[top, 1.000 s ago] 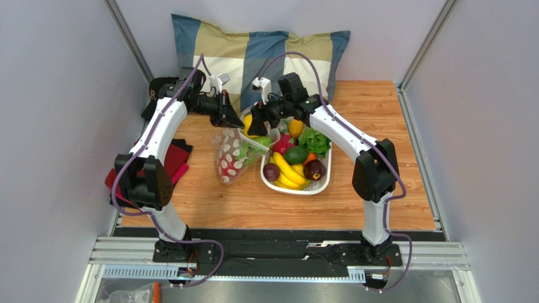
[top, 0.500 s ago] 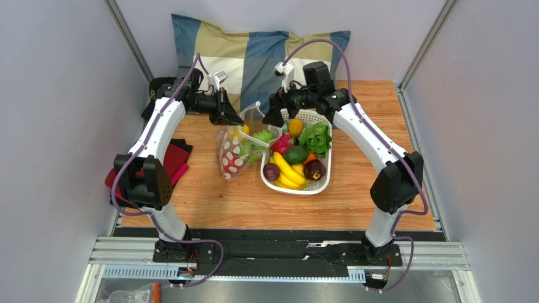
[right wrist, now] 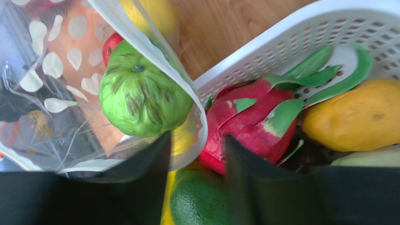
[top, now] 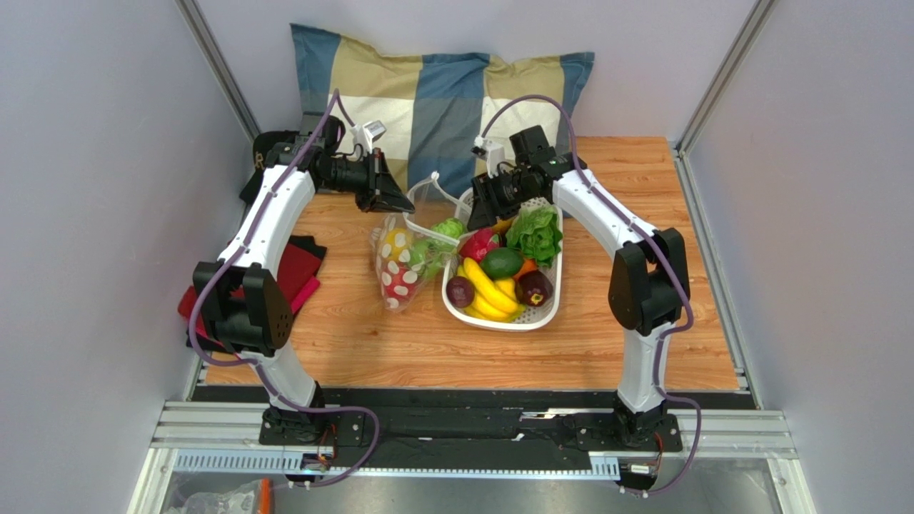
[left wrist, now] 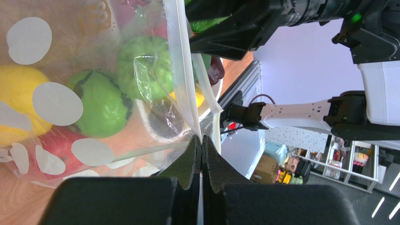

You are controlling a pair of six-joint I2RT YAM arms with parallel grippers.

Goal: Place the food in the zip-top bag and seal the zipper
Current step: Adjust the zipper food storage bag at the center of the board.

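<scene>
- Pinching the zipper (left wrist: 184, 84) strip, the left gripper (left wrist: 201, 142) has its fingers pressed flat together on the rim of the zip-top bag (top: 399, 268). No gap shows between them.
- From that grip the zip-top bag hangs mouth-up, with its spotted lower half down on the wooden table (top: 354, 343), just left of the white basket (top: 542, 311).
- Seen through the film in the left wrist view, the bag holds two round green fruits (left wrist: 101, 107) side by side. The lemon (left wrist: 14, 101) and the red apple (left wrist: 58, 143) lie next to them against the white spots.
- Fingers of the right gripper (right wrist: 196, 139) stand well apart with nothing clamped. It sits low where the bag's mouth meets the far-left end of the basket.
- A loose curl of the bag's rim passes through the gap between those fingers, and one green fruit inside the bag sits just past one finger.
- The zipper is not sealed and the mouth gapes toward the basket.
- In the basket's far end lies the lettuce (top: 534, 233), just right of the right gripper and outside the bag.
- The basket also holds a red dragon fruit (right wrist: 249, 117), a yellow mango (right wrist: 357, 117), a green avocado (right wrist: 197, 201), a banana (top: 488, 291) and two dark red fruits (top: 533, 287).
- At the table's far edge is a checked pillow (top: 440, 91). A red cloth (top: 304, 273) lies left of the bag, beside the left arm.
</scene>
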